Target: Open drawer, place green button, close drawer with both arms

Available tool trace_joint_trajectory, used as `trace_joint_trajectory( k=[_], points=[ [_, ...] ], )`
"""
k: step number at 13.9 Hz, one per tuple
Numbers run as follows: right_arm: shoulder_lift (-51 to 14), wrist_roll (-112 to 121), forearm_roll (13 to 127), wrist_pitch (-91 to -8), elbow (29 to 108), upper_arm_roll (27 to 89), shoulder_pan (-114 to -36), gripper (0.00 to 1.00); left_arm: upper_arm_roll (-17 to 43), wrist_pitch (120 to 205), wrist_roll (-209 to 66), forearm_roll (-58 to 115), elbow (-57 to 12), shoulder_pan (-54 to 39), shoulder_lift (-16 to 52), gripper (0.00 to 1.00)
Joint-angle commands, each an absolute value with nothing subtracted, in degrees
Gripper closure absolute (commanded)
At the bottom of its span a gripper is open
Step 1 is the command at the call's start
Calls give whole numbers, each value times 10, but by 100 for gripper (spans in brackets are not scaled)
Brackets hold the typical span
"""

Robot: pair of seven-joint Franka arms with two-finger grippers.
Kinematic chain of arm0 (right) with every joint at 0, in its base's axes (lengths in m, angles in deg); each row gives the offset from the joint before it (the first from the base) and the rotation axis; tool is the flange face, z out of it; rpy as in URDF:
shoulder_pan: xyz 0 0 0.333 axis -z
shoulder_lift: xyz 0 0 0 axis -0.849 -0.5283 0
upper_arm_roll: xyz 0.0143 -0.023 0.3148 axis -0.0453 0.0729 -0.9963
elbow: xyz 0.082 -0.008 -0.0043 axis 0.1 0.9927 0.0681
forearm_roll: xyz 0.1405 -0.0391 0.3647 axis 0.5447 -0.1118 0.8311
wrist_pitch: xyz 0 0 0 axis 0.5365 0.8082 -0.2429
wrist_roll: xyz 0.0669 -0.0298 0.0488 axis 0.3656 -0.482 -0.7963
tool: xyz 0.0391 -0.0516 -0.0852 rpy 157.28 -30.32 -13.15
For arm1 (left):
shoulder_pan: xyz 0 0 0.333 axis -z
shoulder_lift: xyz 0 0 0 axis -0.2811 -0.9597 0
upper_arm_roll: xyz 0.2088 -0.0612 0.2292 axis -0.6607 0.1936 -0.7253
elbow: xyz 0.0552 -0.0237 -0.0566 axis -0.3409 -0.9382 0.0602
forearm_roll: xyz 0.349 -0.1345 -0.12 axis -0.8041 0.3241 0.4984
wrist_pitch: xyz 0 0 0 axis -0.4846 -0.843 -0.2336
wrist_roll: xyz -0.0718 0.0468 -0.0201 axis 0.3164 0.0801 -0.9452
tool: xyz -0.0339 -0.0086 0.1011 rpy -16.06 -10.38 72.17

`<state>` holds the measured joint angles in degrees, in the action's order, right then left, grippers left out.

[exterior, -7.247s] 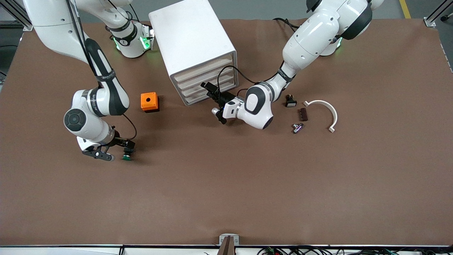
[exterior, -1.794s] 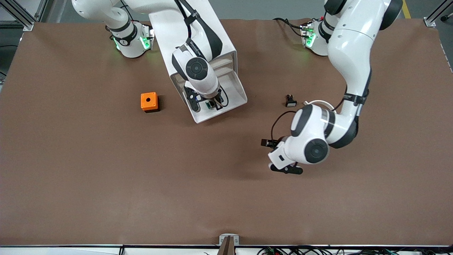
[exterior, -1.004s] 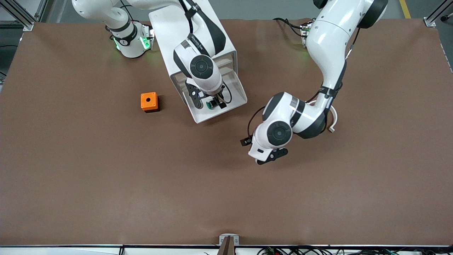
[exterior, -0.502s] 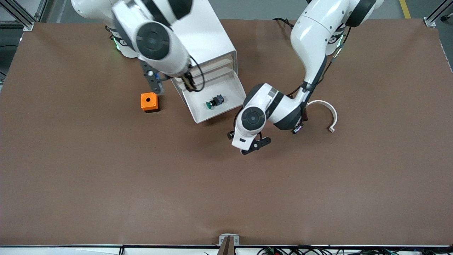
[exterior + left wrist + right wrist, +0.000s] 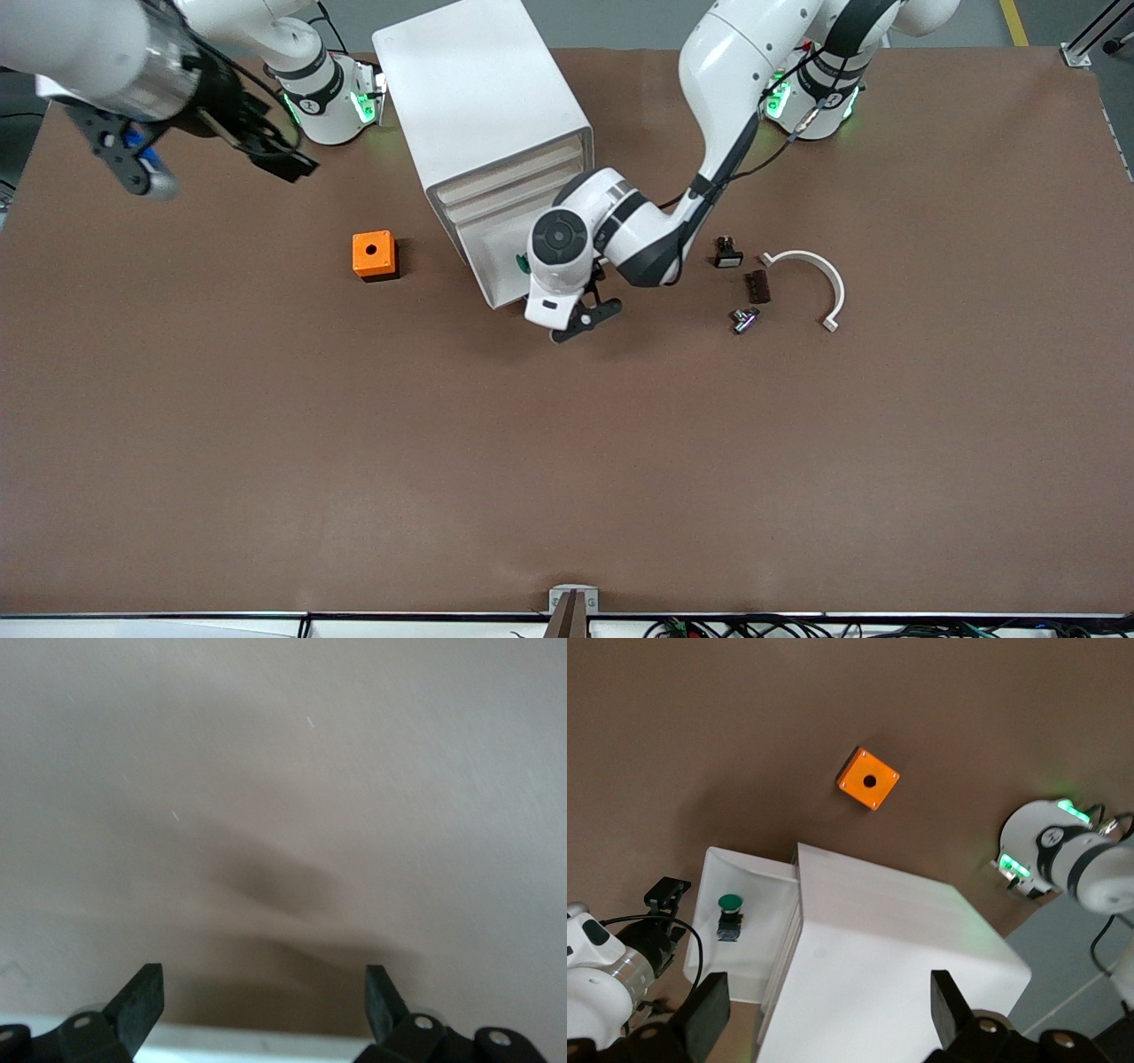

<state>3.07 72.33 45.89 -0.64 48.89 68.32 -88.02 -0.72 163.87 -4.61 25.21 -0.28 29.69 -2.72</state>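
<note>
— Right wrist view gives the best look at the button (image 5: pixel 729 914): round green cap on top, dark blue-black body below, lying in the pulled-out drawer (image 5: pixel 713 870) of the white cabinet (image 5: pixel 895 966).

— And from the front camera?

— Only a sliver of green (image 5: pixel 522 262) peeks out past the left arm's wrist. The drawer (image 5: pixel 493 266) is the lowest of the stack and stands open toward the camera.

— Where's the left gripper (image 5: pixel 580 321)?

— Low at the drawer's front edge, its fingers (image 5: pixel 142 999) spread wide with nothing but brown table (image 5: pixel 292 771) between them.

— The right one?

— The right gripper (image 5: pixel 204 133) is lifted high over the table's right-arm end, fingers (image 5: pixel 704 1014) wide apart, holding nothing.

— That orange thing?

— An orange cube (image 5: pixel 374 255) with a hole, beside the cabinet (image 5: pixel 483 97), toward the right arm's end.
</note>
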Motion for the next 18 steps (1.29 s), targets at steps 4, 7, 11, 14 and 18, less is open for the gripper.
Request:
trace_joint_trajectory(
  k=[4, 7, 11, 14, 18],
  points=[
    [100, 408, 398, -82, 616, 676, -756, 0, -9, 1666, -18, 286, -4, 339, -28, 0],
    [113, 287, 363, -139, 650, 677, -717, 0, -2, 1675, -26, 338, -4, 341, -32, 0],
    [108, 154, 338, -193, 649, 677, -665, 0, 25, 1699, -27, 360, -4, 341, -41, 0],
    [104, 100, 317, -219, 642, 677, -642, 0, 30, 1699, -27, 374, -4, 349, -41, 0],
    [70, 62, 298, -221, 579, 676, -636, 0, 34, 1701, -27, 407, -4, 356, -41, 0]
  ],
)
